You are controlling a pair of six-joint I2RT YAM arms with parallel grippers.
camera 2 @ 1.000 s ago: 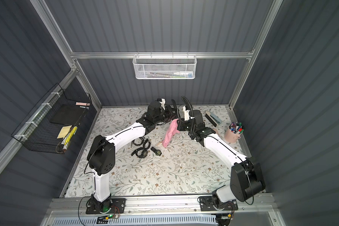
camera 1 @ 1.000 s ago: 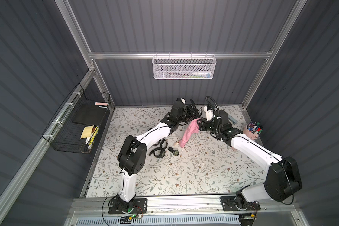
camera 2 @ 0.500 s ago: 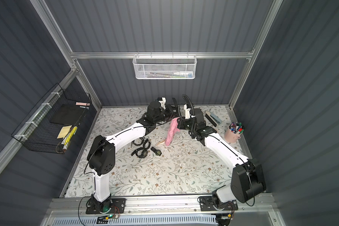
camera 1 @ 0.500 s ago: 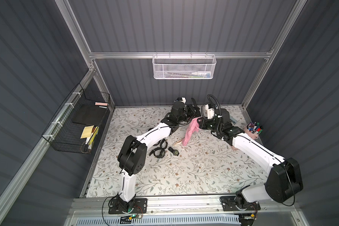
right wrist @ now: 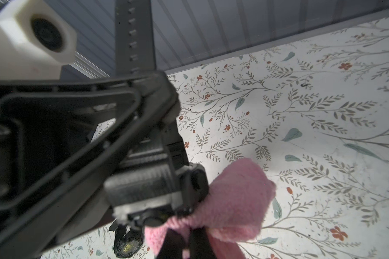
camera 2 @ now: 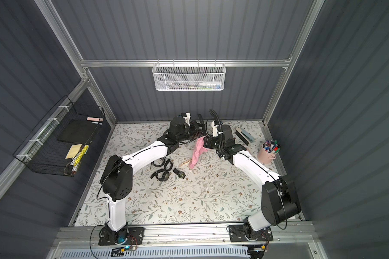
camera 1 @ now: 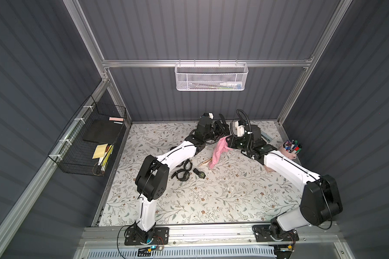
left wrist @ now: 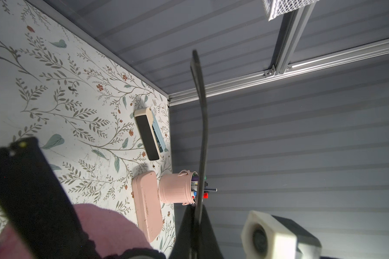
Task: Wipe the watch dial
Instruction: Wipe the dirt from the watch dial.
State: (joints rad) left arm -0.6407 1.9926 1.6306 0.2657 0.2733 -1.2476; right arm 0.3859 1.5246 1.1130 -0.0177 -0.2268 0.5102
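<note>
A black watch (right wrist: 157, 186) is held off the table near the back wall, its holed strap (camera 1: 222, 117) (left wrist: 200, 112) sticking up. My left gripper (camera 1: 224, 131) (camera 2: 197, 132) (left wrist: 195, 224) is shut on that strap. A pink cloth (camera 1: 219, 150) (camera 2: 197, 150) (right wrist: 234, 197) hangs from my right gripper (camera 1: 229, 143) (camera 2: 206, 143) (right wrist: 189, 237), which is shut on it. The bunched top of the cloth presses against the watch's case. The dial itself can't be seen clearly.
Other black watches (camera 1: 181, 175) (camera 1: 200, 173) (right wrist: 127, 244) and a wooden stick (camera 1: 204, 162) lie on the floral mat below the cloth. At the right stand a pink pen cup (camera 1: 290, 149), a pink case (left wrist: 146, 206) and a black-and-blue eraser (left wrist: 149, 134).
The right arm has shifted slightly with the cloth against the watch. Both grips are unchanged, and the left arm is almost still.
</note>
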